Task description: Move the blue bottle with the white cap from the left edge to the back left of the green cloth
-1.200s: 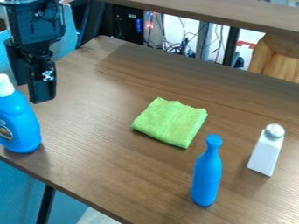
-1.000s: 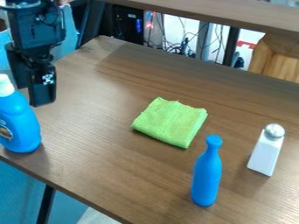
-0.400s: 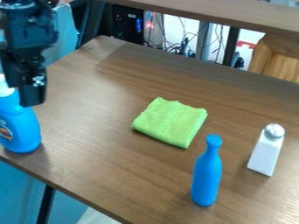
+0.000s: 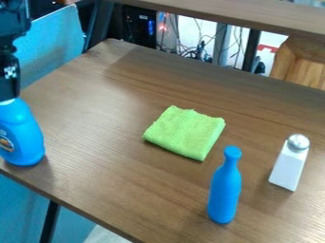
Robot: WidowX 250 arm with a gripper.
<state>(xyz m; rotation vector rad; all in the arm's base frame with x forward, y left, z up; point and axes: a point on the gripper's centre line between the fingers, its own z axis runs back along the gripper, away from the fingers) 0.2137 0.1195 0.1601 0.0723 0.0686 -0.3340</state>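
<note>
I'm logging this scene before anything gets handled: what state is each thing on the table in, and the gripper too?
Gripper: at the left edge of the view, by the large bottle's top.
Large blue bottle: upright, top mostly hidden by the gripper.
Green cloth: folded, lying flat.
Small blue bottle: upright.
White shaker: upright, silver top on.

Open tabletop between green cloth (image 4: 185,133) and shaker (image 4: 291,162).

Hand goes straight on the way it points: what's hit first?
Probably the white cap of the large blue bottle, just below the hand in view; depth is unclear.
</note>
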